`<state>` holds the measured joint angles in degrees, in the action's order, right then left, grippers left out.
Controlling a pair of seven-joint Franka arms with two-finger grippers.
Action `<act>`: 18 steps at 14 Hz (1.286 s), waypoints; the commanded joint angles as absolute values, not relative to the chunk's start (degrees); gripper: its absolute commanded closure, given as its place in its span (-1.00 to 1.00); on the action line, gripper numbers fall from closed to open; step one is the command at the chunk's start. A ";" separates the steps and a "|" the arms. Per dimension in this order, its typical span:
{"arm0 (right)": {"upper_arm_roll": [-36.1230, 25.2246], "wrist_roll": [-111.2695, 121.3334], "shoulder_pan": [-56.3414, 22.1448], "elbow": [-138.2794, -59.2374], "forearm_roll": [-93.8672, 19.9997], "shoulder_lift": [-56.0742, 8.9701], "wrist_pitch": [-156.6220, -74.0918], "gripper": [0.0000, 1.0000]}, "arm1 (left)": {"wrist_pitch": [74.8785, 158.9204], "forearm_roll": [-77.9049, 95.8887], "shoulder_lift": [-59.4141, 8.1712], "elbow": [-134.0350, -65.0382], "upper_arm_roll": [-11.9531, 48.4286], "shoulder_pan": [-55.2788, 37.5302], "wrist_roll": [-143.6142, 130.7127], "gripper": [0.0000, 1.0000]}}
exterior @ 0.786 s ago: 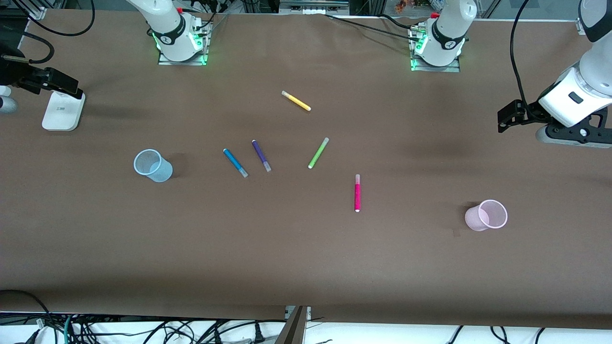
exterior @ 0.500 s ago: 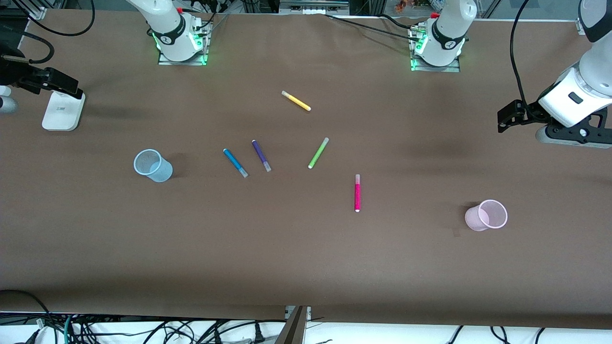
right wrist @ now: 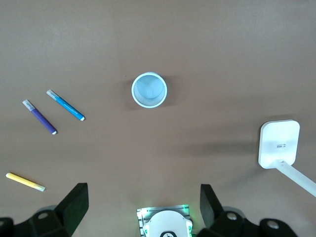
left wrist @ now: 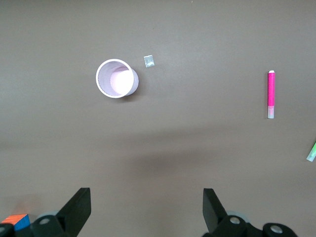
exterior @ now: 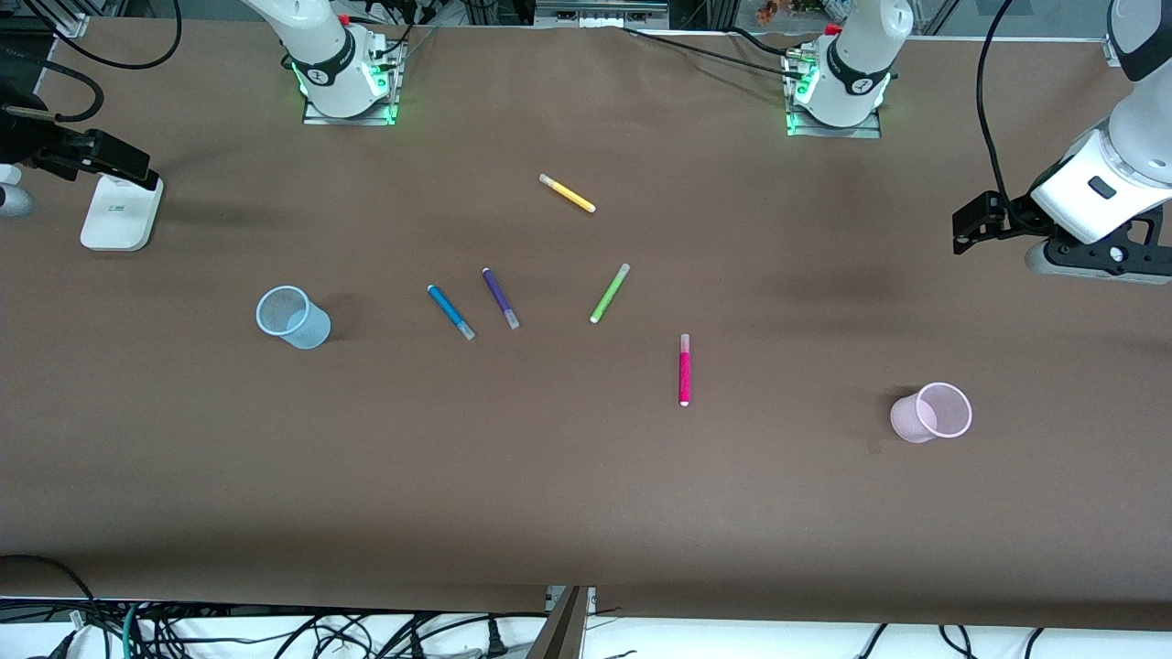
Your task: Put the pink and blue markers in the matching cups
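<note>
The pink marker (exterior: pixel 684 369) lies flat mid-table; it also shows in the left wrist view (left wrist: pixel 270 94). The blue marker (exterior: pixel 450 311) lies flat toward the right arm's end, next to a purple pen, and shows in the right wrist view (right wrist: pixel 65 105). The pale blue cup (exterior: pixel 293 318) stands upright near the right arm's end (right wrist: pixel 149 90). The pale pink cup (exterior: pixel 932 413) stands upright near the left arm's end (left wrist: pixel 117 79). My left gripper (left wrist: pixel 146 197) is open and empty, high over the left arm's end (exterior: pixel 1099 254). My right gripper (right wrist: pixel 143 195) is open and empty, high over the right arm's end.
A purple pen (exterior: pixel 500 297), a lime green pen (exterior: pixel 609 293) and a yellow pen (exterior: pixel 567 193) lie loose mid-table. A white stand base (exterior: pixel 117 213) sits at the right arm's end. A small scrap (left wrist: pixel 148 60) lies beside the pink cup.
</note>
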<state>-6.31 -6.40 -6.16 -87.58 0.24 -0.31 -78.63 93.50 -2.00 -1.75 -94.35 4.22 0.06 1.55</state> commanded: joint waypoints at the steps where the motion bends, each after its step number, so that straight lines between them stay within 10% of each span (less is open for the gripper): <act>1: -5.36 -6.86 -6.76 -86.49 0.44 -2.45 -78.84 -1.00 | 92.29 -1.32 -2.63 -94.31 4.66 0.26 2.81 -1.00; 11: -5.19 -6.41 -21.42 -87.10 -0.88 -18.70 -89.89 -1.00 | 95.26 -1.32 -20.98 -86.23 5.01 -11.50 -0.16 -1.00; 18: -5.19 -7.03 -28.47 -92.90 -0.88 -28.81 -106.15 -1.00 | 117.74 1.58 -34.08 -85.78 4.92 -21.87 -18.26 -1.00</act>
